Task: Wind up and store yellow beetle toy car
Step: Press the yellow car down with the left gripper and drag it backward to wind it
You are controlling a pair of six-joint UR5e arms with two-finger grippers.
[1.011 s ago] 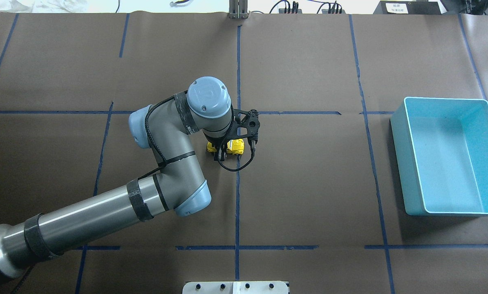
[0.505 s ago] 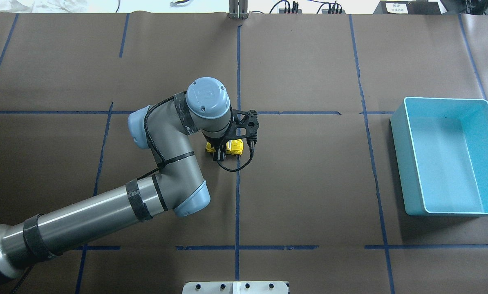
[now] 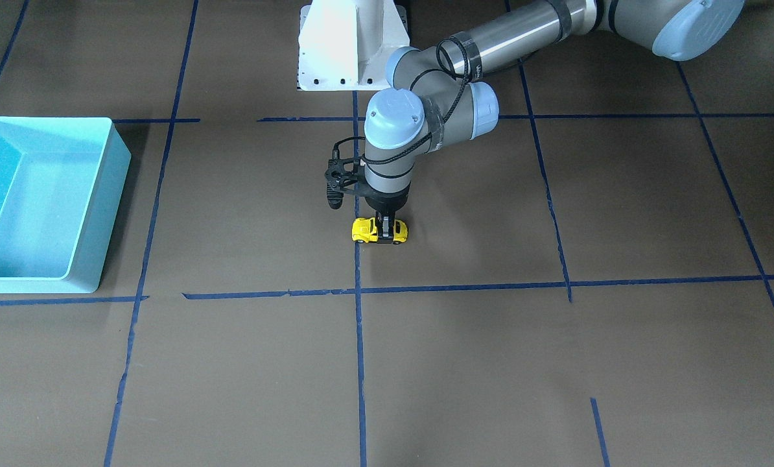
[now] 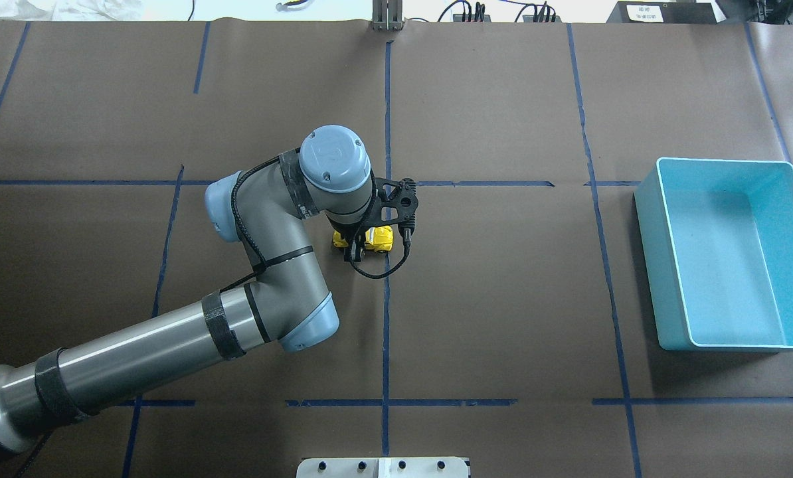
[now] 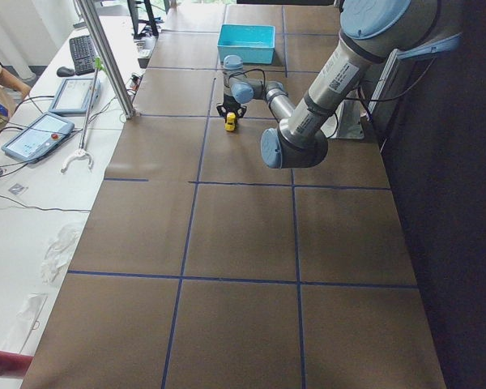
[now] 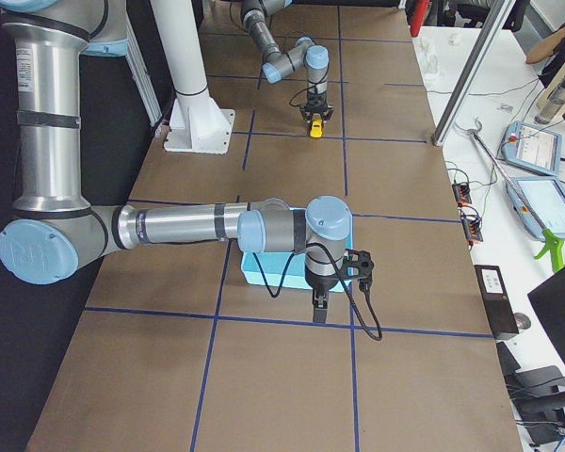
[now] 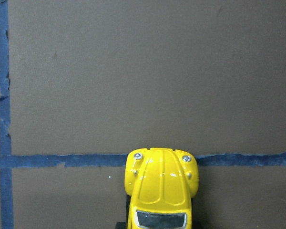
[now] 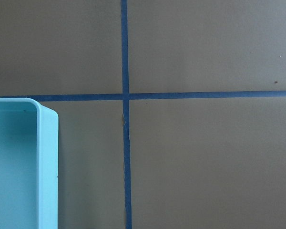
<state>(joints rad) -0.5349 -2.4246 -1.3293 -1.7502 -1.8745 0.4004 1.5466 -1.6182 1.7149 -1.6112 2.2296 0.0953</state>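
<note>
The yellow beetle toy car (image 4: 378, 239) stands on its wheels on the brown table paper near the centre tape line. It also shows in the front view (image 3: 363, 229) and the left wrist view (image 7: 161, 191), where its bonnet points away from the camera. My left gripper (image 3: 382, 231) reaches straight down and is shut across the car's middle. The turquoise bin (image 4: 655, 265) is empty at the overhead view's right. My right gripper (image 6: 320, 303) shows only in the right side view, hanging beside the bin (image 6: 261, 271). I cannot tell whether it is open or shut.
Blue tape lines divide the brown paper into squares. The white robot base plate (image 3: 351, 45) sits at the robot's edge of the table. The bin's corner (image 8: 47, 167) shows in the right wrist view. Operators' screens and cables lie on a side bench (image 5: 40, 134).
My left arm has moved slightly to the left in the overhead view, and the car has moved with it along the table.
</note>
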